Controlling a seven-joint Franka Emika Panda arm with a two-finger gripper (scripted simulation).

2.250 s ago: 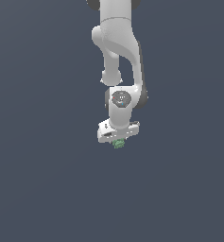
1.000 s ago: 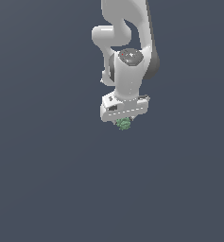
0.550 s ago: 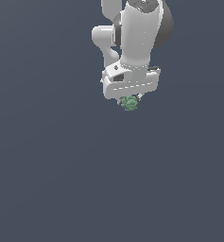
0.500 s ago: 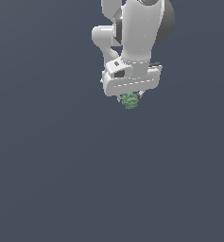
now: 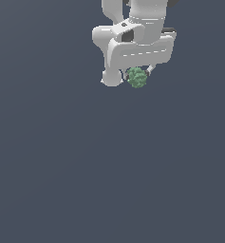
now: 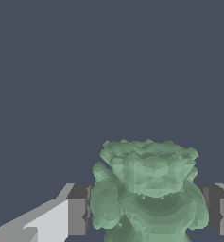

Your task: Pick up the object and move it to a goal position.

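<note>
The object (image 5: 137, 77) is a small roundish green lump with a bumpy, mottled surface. It sits between the fingers of my white gripper (image 5: 135, 79), which is shut on it and holds it high in the exterior view. In the wrist view the green lump (image 6: 149, 189) fills the space between the two dark finger pads (image 6: 78, 210), which press on both its sides. No goal marker shows in either view.
A plain dark grey-blue ground (image 5: 109, 180) fills both views. The white arm (image 5: 137, 28) reaches down from the top edge of the exterior view. Nothing else shows.
The gripper has risen in the exterior view and drifted to that view's right, carrying the green lump with it. It looks larger now. The grip on the lump has not changed.
</note>
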